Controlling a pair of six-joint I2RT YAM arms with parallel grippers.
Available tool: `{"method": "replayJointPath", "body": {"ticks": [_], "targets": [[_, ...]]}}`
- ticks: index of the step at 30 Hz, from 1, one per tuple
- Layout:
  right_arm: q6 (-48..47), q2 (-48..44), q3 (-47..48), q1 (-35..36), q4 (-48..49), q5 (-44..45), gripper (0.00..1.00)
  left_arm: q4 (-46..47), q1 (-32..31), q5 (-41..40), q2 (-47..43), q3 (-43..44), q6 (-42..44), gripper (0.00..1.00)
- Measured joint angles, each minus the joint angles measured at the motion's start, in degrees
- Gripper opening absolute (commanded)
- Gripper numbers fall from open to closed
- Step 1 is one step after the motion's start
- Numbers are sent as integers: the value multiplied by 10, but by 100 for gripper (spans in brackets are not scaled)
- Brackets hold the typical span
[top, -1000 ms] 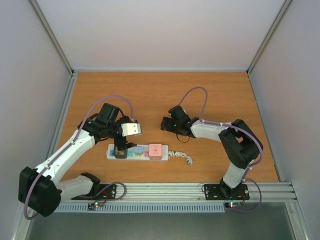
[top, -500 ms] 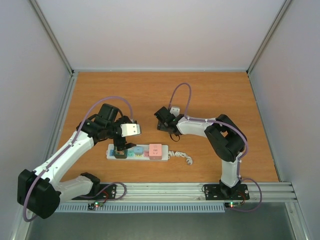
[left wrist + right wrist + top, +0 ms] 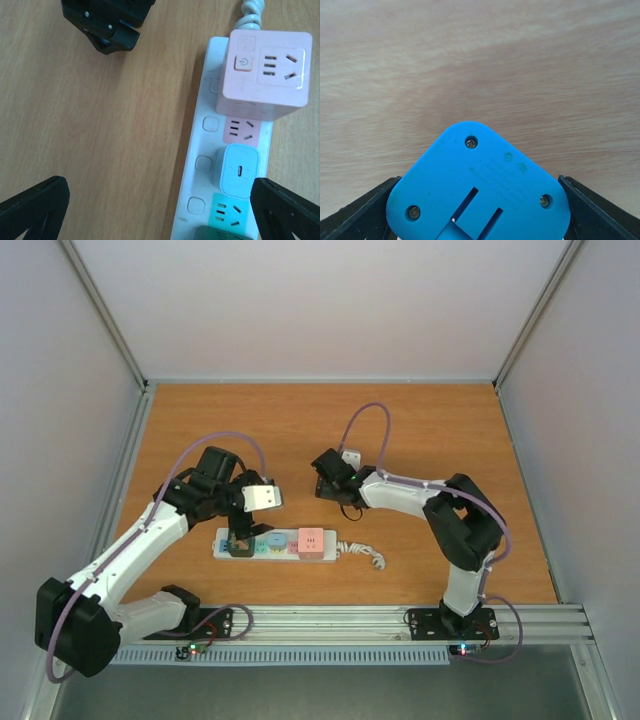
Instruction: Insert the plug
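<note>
The right gripper (image 3: 479, 180) has its two fingers closed against the flanks of the blue plug (image 3: 470, 165), which fills the gap between them; in the right wrist view the plug's screwed face with two slots is turned to the camera and bare wood lies beyond it. From above, this gripper hangs low over the table (image 3: 430, 430), on the far side of the power strip (image 3: 205, 145) and apart from it, nearest the end that carries the cord. On the strip, a pink cube adapter (image 3: 265, 75) sits plugged in at the cord end, its own sockets bare. Next comes a pink socket (image 3: 242, 130) with nothing in it, then a pale blue charger (image 3: 240, 171) seated in its socket, then a teal socket (image 3: 225, 212), also bare. The white coiled cord (image 3: 365, 554) trails off on the wood past the cube. The left gripper (image 3: 159, 187) is spread wide and holds nothing, poised above the strip's other end. The right arm bends at its elbow above its base, and its forearm stretches leftward across the table. The left arm rises from its base, with its wrist tipped down over the strip.
</note>
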Motion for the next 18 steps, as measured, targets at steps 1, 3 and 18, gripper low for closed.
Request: {"method": "replayJointPath", "body": {"ticks": [1,3,18], "targets": [[0,-13,-1,0,0,-8,62,5,0,0,1,0,-3,100],[0,-41,-3,0,2,-25,62,19,0,0,4,0,-14,100],[-48,-328,-111,12,139,-213,66,163,99,169,15,-2,-171,100]]}}
